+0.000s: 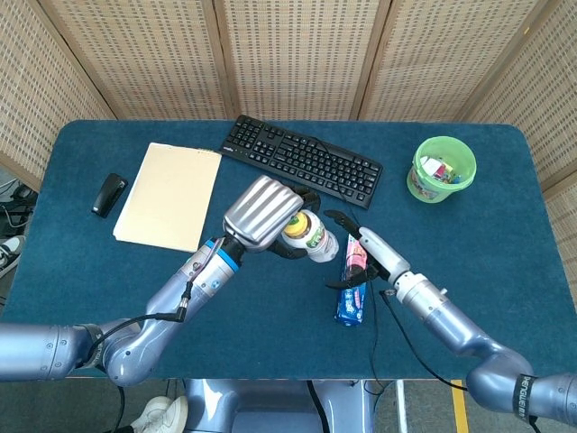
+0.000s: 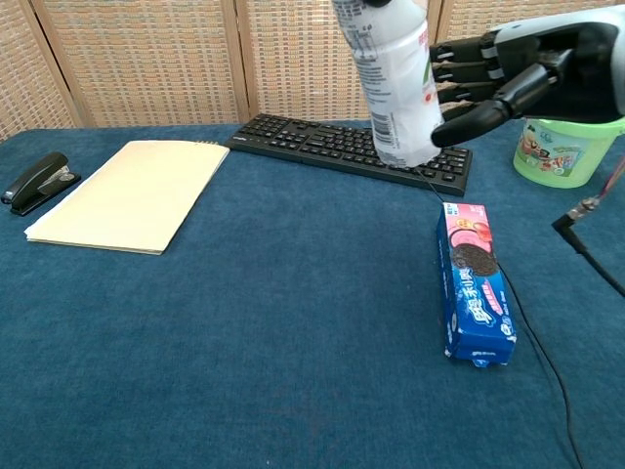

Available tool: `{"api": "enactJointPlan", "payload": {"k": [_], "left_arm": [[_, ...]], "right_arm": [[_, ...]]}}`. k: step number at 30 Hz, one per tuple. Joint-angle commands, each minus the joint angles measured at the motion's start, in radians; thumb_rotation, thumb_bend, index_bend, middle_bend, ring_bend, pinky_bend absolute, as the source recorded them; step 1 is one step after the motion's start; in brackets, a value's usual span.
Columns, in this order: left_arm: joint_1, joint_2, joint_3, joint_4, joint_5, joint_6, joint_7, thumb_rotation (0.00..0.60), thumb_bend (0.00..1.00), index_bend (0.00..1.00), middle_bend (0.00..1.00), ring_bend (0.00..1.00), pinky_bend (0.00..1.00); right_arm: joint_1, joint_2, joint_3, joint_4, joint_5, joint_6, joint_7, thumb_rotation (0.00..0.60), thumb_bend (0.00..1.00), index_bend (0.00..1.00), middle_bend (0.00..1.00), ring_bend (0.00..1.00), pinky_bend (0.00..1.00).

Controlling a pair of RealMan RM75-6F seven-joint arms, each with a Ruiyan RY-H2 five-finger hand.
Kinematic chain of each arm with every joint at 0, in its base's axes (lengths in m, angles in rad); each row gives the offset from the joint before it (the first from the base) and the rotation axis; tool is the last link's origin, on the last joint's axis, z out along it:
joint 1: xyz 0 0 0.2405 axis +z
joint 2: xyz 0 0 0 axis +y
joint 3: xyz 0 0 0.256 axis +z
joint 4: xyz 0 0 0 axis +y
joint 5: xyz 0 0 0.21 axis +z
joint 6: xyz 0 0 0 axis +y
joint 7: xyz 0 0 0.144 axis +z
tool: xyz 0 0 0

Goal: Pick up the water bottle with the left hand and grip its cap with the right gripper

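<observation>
The blue table [image 1: 270, 307] carries everything here. At about 12 o'clock on it lies a black keyboard [image 1: 302, 160], set on a slant, its cable running down toward the near edge. At roughly 10 o'clock sits a cream folder [image 1: 169, 195], flat on the cloth, and at 9 o'clock beside it, well apart from the rest, a black stapler [image 1: 109, 194].

The left hand [image 1: 261, 212] is raised over the middle of the table, its silver back facing the head camera and its fingers wrapped around the upper part of the water bottle [image 2: 391, 83]. The bottle is clear of the table, hanging nearly upright with a slight tilt; in the head view its yellow cap [image 1: 296, 227] faces upward. In the chest view the bottle's base hangs in front of the keyboard.

The right hand [image 2: 527, 78] is at 3 o'clock of the bottle, fingers spread and holding nothing, its fingertips [image 2: 449, 132] close to the bottle's side; whether they touch it I cannot tell.

At 2 o'clock stands a green bucket [image 1: 442, 170] with small items inside. Near the centre, at 4 o'clock of the bottle, lies a blue and pink biscuit packet [image 2: 474, 283], lengthwise toward the near edge.
</observation>
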Motion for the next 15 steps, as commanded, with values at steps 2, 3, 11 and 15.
{"api": "enactJointPlan", "payload": {"k": [2, 3, 11, 15], "left_arm": [[-0.008, -0.006, 0.000, 0.006, -0.012, 0.006, -0.013, 0.600, 0.52, 0.71, 0.57, 0.55, 0.56], [-0.009, -0.007, 0.000, 0.006, -0.016, 0.005, -0.020, 0.600, 0.52, 0.71, 0.57, 0.55, 0.56], [-0.006, -0.013, -0.002, 0.022, -0.022, -0.001, -0.076, 0.600, 0.52, 0.71, 0.57, 0.55, 0.56], [-0.005, -0.010, 0.001, 0.025, -0.019, -0.004, -0.093, 0.600, 0.52, 0.71, 0.57, 0.55, 0.56]], "right_arm": [[0.066, -0.103, 0.014, 0.006, 0.162, 0.064, -0.141, 0.600, 0.00, 0.03, 0.00, 0.00, 0.00], [0.073, -0.117, 0.017, 0.008, 0.187, 0.077, -0.157, 0.600, 0.00, 0.03, 0.00, 0.00, 0.00], [0.109, -0.194, 0.038, 0.012, 0.317, 0.153, -0.248, 0.600, 0.00, 0.15, 0.10, 0.03, 0.00], [0.129, -0.241, 0.057, 0.013, 0.398, 0.214, -0.302, 0.600, 0.01, 0.42, 0.41, 0.37, 0.18]]}}
